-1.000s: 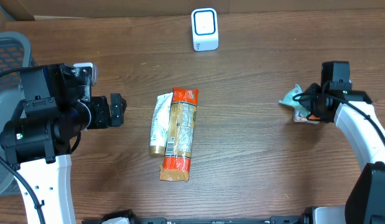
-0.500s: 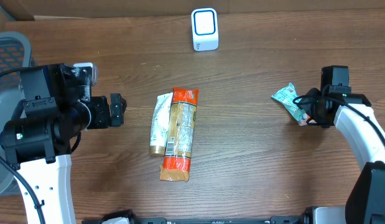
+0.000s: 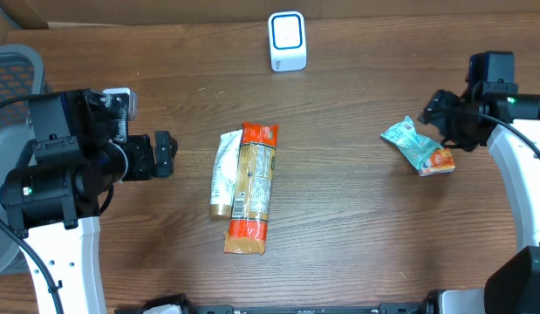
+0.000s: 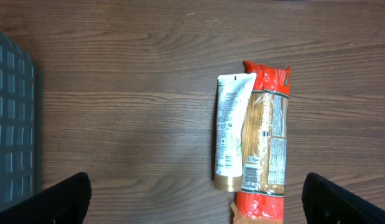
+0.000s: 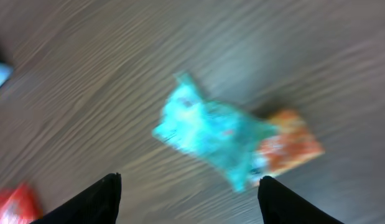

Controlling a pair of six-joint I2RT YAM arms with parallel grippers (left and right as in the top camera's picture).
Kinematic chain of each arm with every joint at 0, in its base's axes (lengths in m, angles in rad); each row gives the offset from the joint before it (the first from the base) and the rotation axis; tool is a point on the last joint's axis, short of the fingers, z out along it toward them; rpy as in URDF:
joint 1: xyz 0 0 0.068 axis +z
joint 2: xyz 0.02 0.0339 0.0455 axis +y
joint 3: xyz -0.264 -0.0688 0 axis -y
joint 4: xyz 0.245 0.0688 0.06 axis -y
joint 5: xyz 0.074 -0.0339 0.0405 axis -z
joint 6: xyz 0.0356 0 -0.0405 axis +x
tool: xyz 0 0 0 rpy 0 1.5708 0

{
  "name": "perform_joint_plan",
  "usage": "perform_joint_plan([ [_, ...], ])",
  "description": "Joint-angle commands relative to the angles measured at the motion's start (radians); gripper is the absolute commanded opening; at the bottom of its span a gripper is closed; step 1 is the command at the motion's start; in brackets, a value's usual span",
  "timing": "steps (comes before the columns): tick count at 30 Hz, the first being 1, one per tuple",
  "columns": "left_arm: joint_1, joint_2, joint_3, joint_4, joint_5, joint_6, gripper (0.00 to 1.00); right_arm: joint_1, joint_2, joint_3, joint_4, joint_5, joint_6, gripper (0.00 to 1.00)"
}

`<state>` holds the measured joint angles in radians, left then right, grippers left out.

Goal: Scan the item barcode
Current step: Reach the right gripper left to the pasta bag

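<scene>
A crumpled teal and orange snack packet (image 3: 416, 146) lies loose on the table at the right. My right gripper (image 3: 439, 115) hovers just beyond it, open and empty; in the blurred right wrist view the packet (image 5: 229, 140) sits ahead of the spread right gripper (image 5: 189, 202), touching neither finger. The white and blue barcode scanner (image 3: 288, 40) stands at the far middle edge. In the centre, an orange pasta pack (image 3: 250, 187) and a white tube (image 3: 223, 173) lie side by side. My left gripper (image 3: 165, 154) is open at the left, well apart from them; the left wrist view shows the tube (image 4: 230, 130) and pasta pack (image 4: 267, 143).
A grey plastic basket (image 3: 10, 74) stands at the table's left edge. Bare wood lies between the central items and the packet. A red corner of the pasta pack (image 5: 12, 202) shows at the bottom left of the right wrist view.
My right gripper opened and let go of the teal packet, which now rests on the table. The gripper then drew back towards the far right. The left arm stayed still.
</scene>
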<state>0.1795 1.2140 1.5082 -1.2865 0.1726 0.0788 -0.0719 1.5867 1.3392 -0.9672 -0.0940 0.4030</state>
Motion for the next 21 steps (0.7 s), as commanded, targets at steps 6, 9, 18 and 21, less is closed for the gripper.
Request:
perform_joint_plan([
  [6,0.005,0.003,0.017,0.004,0.011,0.011,1.0,0.162,-0.006,0.018,0.02,-0.286,-0.097,0.79],
  [9,0.005,0.003,0.017,0.004,0.011,0.011,1.0,0.246,-0.006,0.006,0.054,-0.297,-0.085,0.81],
  [18,0.005,0.003,0.017,0.004,0.011,0.011,1.0,0.44,0.092,0.005,0.129,-0.297,-0.028,0.82],
  [21,0.005,0.003,0.017,0.004,0.011,0.011,1.0,0.486,0.152,0.005,0.154,-0.305,-0.003,0.82],
])
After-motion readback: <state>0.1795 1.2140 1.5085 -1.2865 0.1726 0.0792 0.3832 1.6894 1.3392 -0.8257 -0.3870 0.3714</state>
